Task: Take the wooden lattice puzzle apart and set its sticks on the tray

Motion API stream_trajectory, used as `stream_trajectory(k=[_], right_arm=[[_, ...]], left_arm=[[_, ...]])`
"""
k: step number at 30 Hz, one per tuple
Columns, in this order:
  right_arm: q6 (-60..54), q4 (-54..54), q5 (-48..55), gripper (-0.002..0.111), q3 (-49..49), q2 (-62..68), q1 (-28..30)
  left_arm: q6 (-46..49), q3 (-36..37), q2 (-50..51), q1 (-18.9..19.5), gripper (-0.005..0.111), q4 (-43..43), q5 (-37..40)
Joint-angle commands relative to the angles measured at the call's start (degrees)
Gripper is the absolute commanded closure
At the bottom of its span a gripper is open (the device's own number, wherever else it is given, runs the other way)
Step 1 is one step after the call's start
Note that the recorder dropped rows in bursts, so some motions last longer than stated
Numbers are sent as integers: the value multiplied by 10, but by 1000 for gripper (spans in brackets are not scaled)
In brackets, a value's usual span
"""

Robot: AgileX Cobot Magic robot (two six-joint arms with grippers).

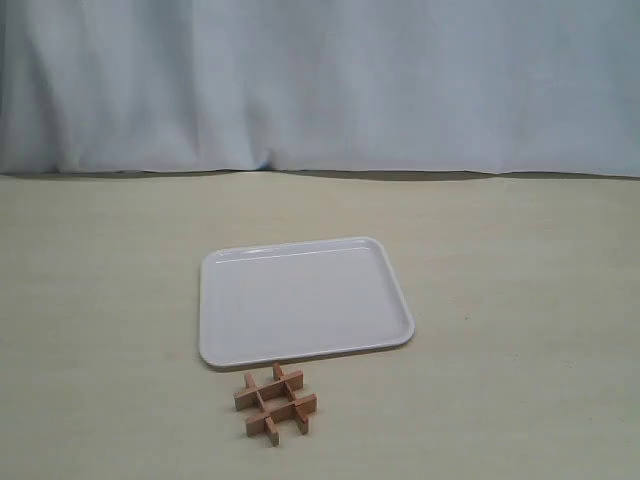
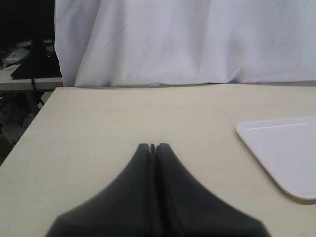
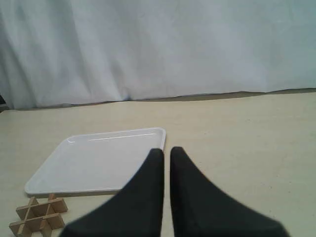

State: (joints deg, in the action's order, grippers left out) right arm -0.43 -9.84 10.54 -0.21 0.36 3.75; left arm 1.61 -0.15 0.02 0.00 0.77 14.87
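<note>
The wooden lattice puzzle lies assembled on the table, just in front of the tray's near edge, its sticks still interlocked in a hash shape. The white tray has nothing on it. Neither gripper shows in the exterior view. In the left wrist view my left gripper is shut with nothing in it, above bare table to the side of the tray. The right gripper has its jaws nearly together, holding nothing, by the tray. The puzzle sits well off to its side.
A white curtain hangs along the table's far edge. The left wrist view shows the table's side edge with dark clutter beyond it.
</note>
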Motion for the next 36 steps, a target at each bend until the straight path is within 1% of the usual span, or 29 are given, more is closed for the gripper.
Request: stream_trajectory(k=[1,17,20,23,32,36], right_arm=[[-3,0,1,104,2,-4,3],[-3,0,1,104,2,-4,3],[-3,0,-18,104,2,-4,3],[-3,0,-95,104,2,-4,3],[-3,0,-458,104,2,-4,3],[-1,0,-577,104,2,-4,3]], left_arm=[[-1,2,0,0,107,-1,-6],[-1,2,0,0,107,-1,-5],[-1,2,0,0,107,-1,-5],[-1,2,0,0,107,-1,-5],[-1,2,0,0,107,-1,-5],[-1,2,0,0,107,-1,-6]])
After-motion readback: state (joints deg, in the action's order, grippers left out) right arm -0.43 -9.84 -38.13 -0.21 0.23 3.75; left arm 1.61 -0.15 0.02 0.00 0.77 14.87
